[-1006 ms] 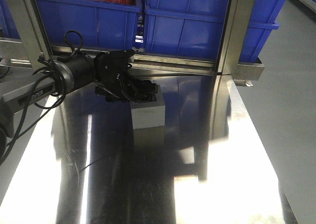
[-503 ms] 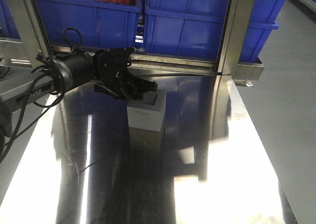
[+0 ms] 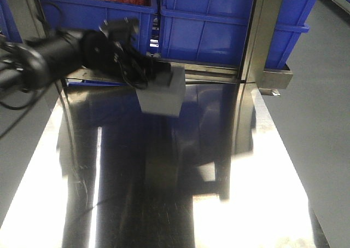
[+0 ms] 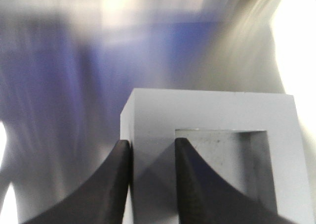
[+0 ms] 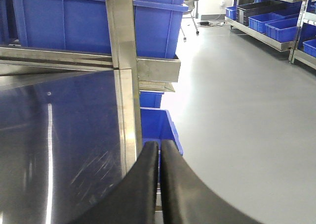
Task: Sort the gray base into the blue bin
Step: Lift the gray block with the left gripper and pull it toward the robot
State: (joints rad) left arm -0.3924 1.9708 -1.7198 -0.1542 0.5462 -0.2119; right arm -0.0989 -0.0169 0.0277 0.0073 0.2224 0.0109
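The left fingers (image 4: 116,184) pinch a wall of the gray base (image 3: 162,96) above the table (image 3: 229,204). The right fingers (image 5: 145,184) press together, empty.

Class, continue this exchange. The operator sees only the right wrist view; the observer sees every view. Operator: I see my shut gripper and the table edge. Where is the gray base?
Observer: The gray base hangs above the steel table, held by the left gripper.
Operator: How is it gripped?
Observer: One finger sits inside the recess and the other outside, pinching one wall.
Operator: What is behind the arm?
Observer: A blue crate holding red contents.
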